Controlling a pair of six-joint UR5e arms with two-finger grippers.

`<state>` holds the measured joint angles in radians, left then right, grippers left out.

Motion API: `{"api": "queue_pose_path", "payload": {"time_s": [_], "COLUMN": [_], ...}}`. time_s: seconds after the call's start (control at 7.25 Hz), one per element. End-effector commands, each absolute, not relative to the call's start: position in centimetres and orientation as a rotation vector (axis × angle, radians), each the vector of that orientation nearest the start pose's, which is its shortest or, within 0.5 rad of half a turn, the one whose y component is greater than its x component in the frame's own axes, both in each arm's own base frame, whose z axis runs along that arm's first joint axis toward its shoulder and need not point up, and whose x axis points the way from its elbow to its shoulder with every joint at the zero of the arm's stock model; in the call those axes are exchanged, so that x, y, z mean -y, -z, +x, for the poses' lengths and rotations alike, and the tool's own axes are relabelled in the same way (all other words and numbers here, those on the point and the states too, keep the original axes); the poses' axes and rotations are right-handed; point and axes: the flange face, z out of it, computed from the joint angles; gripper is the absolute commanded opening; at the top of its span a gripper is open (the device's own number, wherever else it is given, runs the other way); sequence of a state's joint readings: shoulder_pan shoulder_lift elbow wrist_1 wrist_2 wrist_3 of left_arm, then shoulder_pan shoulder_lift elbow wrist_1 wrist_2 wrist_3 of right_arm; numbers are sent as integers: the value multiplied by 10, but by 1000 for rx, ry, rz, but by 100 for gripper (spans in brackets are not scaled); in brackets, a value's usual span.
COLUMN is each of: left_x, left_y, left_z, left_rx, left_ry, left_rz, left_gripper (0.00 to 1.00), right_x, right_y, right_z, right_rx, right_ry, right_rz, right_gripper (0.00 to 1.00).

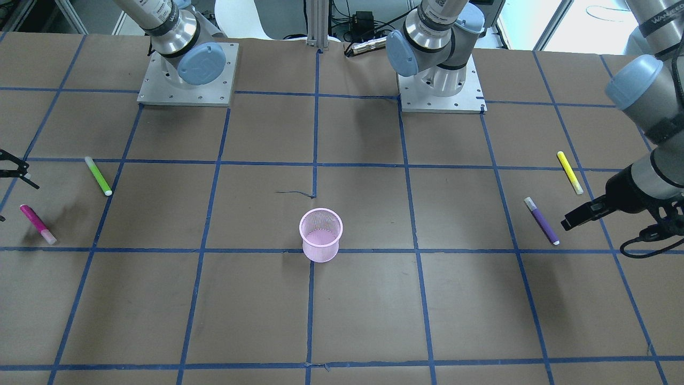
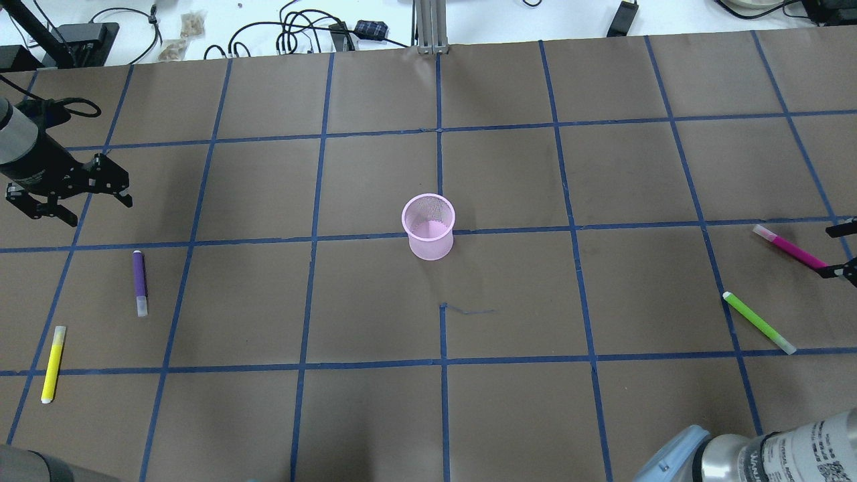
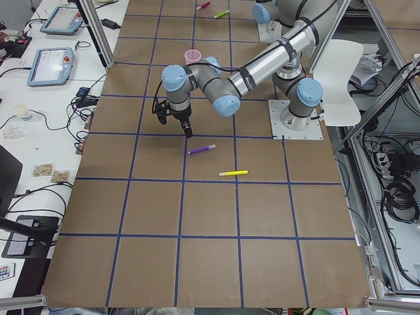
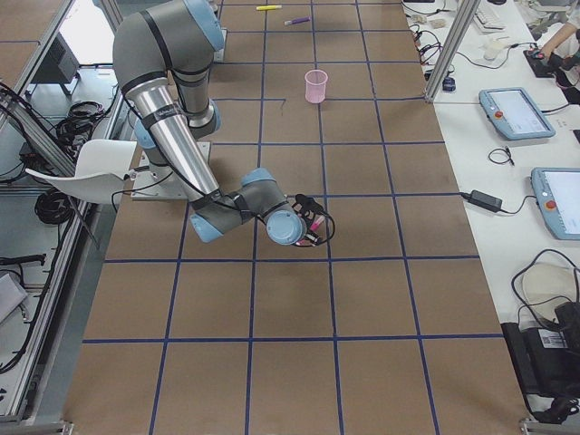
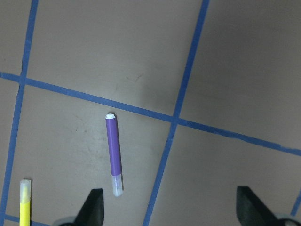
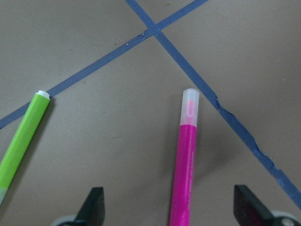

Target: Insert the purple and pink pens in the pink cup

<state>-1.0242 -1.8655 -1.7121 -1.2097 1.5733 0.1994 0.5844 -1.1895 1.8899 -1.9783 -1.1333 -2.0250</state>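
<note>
Cup (image 2: 428, 227) sitting empty; purple pen (image 5: 113, 153), pink pen (image 6: 184, 169) lying on worktop (image 2: 509, 402); left fingers (image 5: 93, 207), right fingers (image 6: 94, 209) hanging released.

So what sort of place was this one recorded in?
Most likely a robotics lab work cell. The table is covered in brown paper with a blue tape grid, the arms are bolted to metal base plates, and teach pendants and loose cables sit on surrounding benches.

The pink cup (image 2: 428, 227) stands upright at centre, purple pen (image 2: 139, 282) left, pink pen (image 2: 790, 248) right.
</note>
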Motion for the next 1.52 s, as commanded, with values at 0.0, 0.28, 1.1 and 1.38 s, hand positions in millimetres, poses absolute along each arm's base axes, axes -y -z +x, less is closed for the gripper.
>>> {"api": "queue_pose_path", "payload": {"time_s": [0.0,0.28,1.1,1.38], "left_x": [561,555,557,558], "left_y": [-247,-210,-175,-175], "left_z": [194,192,199,199], "left_rx": [-3118,-3102,-3106,-3106], "left_ry": [-143,-116,-155,-155], "left_rz": [-560,-572,-592,-585], "left_gripper": [100,100,100,73], "right_x": [438,445,444,444], "right_y": [-173,-155,-156,-157], "right_z": [-346,-356,-356,-355], "right_rx": [-2423,-2453,-2454,-2454], "right_ry": [651,669,664,660], "right_rz": [-1330,-1386,-1384,-1378], "right_gripper": [90,82,18,4]}}
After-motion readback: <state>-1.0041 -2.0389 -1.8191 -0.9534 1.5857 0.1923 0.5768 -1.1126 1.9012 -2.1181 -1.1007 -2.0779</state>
